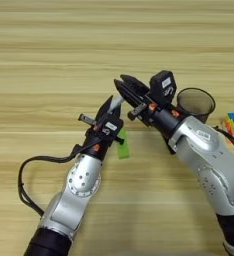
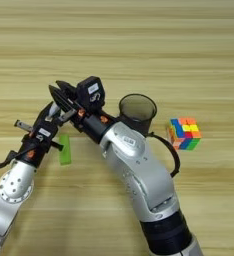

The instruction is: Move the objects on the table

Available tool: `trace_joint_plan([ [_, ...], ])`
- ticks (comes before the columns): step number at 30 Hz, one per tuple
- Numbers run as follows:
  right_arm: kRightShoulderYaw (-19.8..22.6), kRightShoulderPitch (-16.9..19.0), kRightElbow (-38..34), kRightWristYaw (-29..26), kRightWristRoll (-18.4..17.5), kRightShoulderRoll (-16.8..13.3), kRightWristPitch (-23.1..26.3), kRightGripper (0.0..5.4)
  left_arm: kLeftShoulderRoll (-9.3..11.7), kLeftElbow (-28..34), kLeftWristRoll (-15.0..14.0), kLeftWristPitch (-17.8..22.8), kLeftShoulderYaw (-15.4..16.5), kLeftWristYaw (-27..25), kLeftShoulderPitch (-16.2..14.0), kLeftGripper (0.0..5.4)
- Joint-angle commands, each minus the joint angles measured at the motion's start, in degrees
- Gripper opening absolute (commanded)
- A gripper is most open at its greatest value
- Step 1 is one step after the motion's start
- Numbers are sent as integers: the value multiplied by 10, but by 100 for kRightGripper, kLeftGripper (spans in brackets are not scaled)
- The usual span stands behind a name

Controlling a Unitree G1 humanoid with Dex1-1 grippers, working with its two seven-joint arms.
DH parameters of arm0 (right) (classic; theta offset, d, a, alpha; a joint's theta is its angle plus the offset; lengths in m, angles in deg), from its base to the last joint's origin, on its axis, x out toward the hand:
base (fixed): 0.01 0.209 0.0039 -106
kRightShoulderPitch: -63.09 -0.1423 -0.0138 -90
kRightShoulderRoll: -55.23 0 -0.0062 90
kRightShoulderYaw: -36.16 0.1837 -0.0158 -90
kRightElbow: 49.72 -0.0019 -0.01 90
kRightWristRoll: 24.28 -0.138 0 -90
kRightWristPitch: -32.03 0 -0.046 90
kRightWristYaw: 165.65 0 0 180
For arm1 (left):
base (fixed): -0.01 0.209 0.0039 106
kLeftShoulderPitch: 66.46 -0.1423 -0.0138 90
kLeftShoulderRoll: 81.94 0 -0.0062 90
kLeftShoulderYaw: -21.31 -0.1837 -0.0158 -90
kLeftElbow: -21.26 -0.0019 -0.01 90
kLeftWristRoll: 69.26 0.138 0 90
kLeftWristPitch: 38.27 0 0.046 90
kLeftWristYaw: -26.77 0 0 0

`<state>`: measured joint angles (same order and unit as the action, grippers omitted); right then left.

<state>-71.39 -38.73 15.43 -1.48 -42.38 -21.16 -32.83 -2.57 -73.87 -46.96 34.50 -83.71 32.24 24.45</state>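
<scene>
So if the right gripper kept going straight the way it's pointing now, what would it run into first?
The right gripper points up and to the robot's left, past the tip of the left gripper close beside it. Beyond that lies only bare table, so the way looks free, though depth between the two grippers is hard to judge.

Both hands (image 1: 120,97) together over green bar (image 1: 123,145), beside cup (image 1: 195,102).

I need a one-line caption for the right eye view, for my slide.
Both grippers, left gripper and right gripper, meet above a green bar; a dark cup and puzzle cube stand to the right.
</scene>
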Motion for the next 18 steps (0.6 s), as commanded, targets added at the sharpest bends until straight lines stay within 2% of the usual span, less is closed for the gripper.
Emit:
trace_joint_plan([
  [1,5,-3,6,-2,7,0,-5,159,1,3,0,-2,-1,-2,1,69],
  [10,5,-4,15,-12,35,0,-69,268,1,0,0,-1,-1,-2,3,69],
  [18,52,-5,-5,-7,30,-1,-122,350,0,1,-5,0,2,-3,0,69],
])
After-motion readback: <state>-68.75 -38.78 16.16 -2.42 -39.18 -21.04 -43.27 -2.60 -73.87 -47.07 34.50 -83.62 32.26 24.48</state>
